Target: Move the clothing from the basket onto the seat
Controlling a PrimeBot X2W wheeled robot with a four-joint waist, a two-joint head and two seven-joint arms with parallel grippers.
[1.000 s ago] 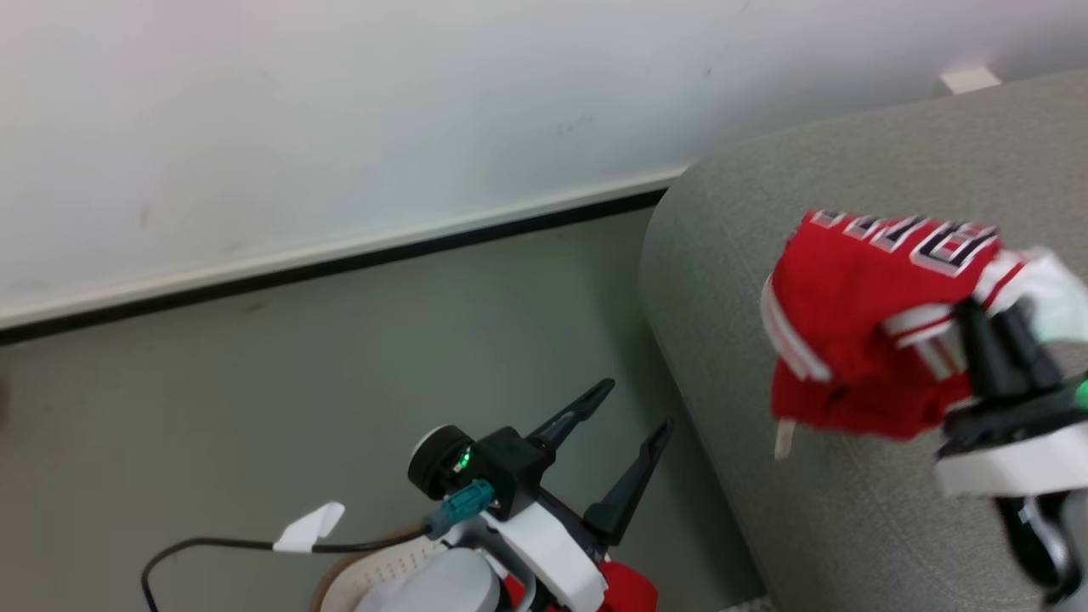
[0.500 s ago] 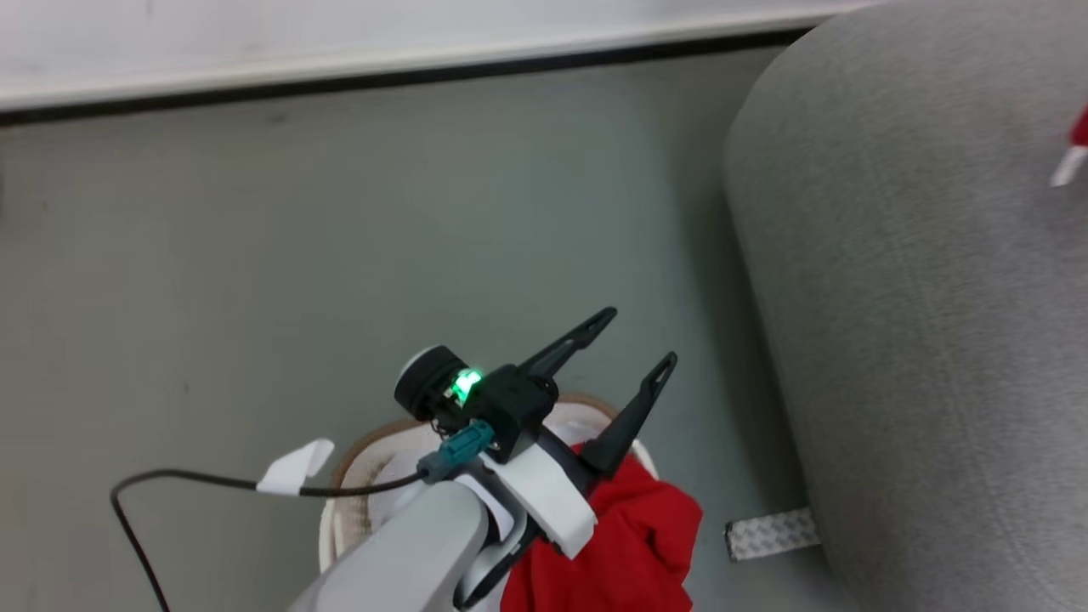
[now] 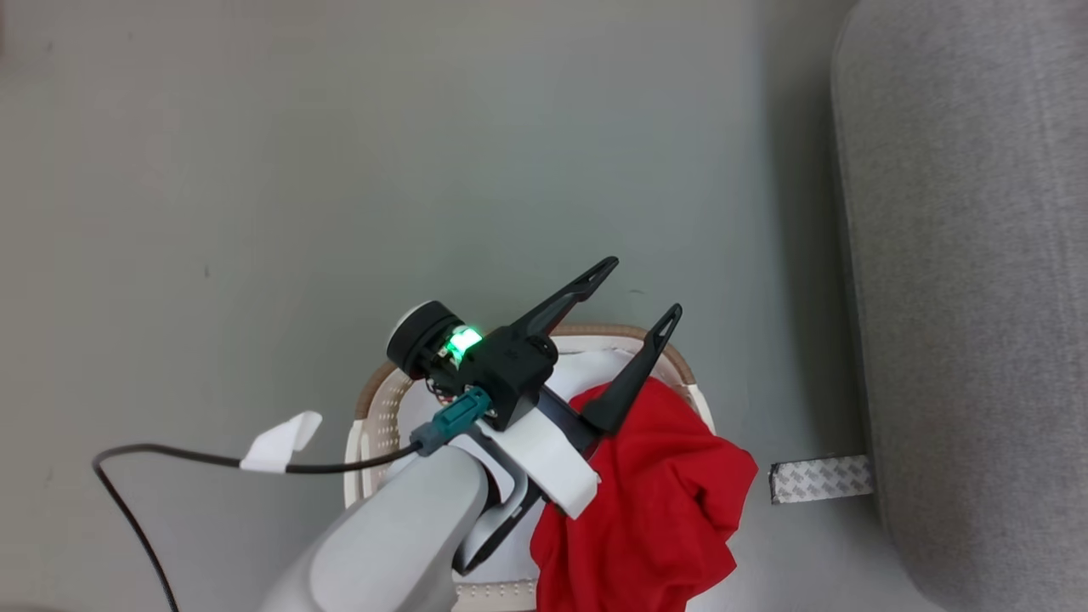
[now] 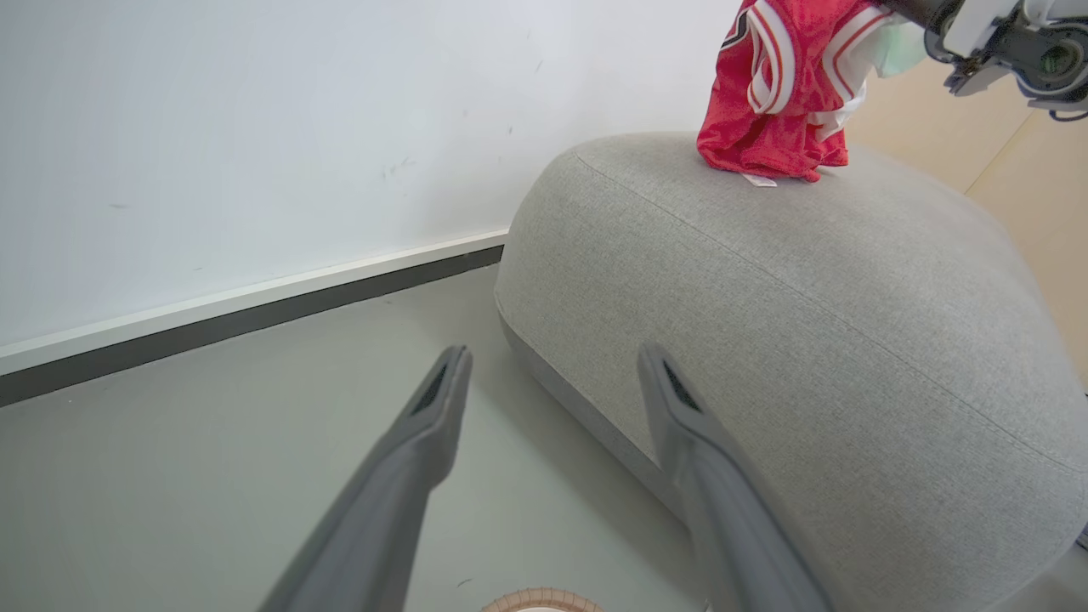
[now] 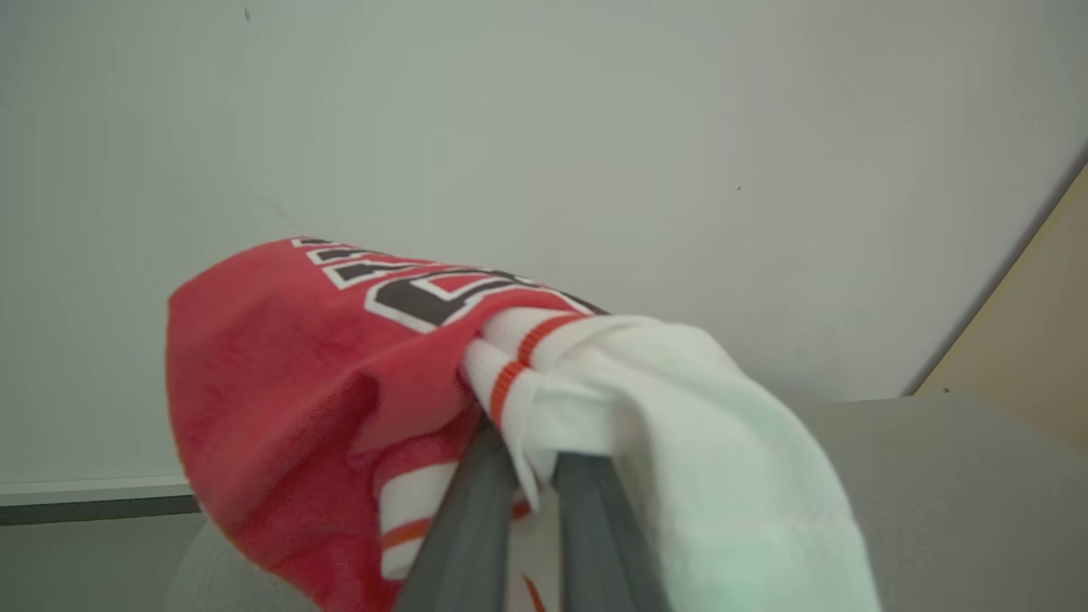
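Over the basket (image 3: 374, 387), the left gripper (image 3: 643, 286) hangs with both long dark fingers splayed wide and nothing between them. Just beneath the finger nearer the seat lies the plain red garment (image 3: 654, 501), a soft crumpled heap inside the basket, spilling over the wall on the seat's side. Its long run goes from the fingers back toward the robot. So the pick looks to be down and a touch right, and the left arm is plainly the nearer one. Away on the seat (image 4: 807, 340), the right gripper (image 5: 527, 463) is pinched tight on the jersey (image 4: 765, 110), white ribbed trim bunched between its fingers, lower folds touching the rounded cushion top. Basket: perforated white plastic, tan rim. Seat: coarse woven grey, near the basket's right, a strip of floor (image 3: 425, 170) between.
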